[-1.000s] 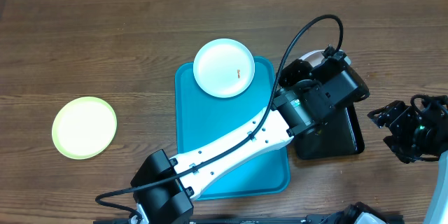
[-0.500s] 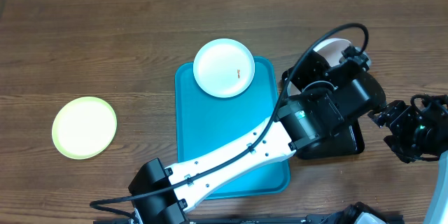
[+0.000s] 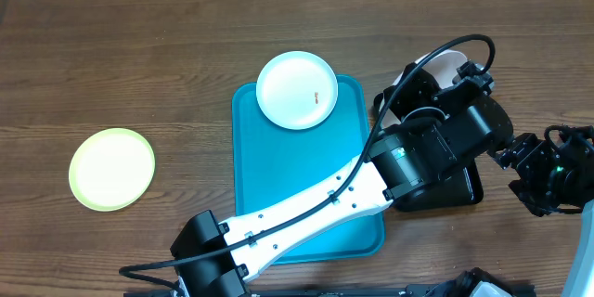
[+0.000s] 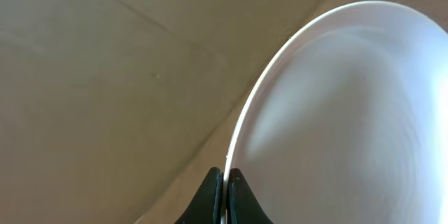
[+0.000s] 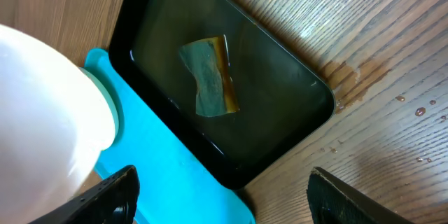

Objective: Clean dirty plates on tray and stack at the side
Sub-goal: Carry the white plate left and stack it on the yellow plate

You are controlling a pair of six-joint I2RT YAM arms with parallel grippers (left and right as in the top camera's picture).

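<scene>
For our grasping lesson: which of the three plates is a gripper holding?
The white plate clamped by its rim in the left gripper; the other white plate and the yellow-green plate lie untouched.

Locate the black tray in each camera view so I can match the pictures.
Overhead: black tray right of centre, mostly under the left arm.
Left wrist: not in it; only a white plate in shut jaws.
Right wrist: centre, holding a sponge.
Shared landmark: turquoise tray beside it, overhead and right wrist.
</scene>
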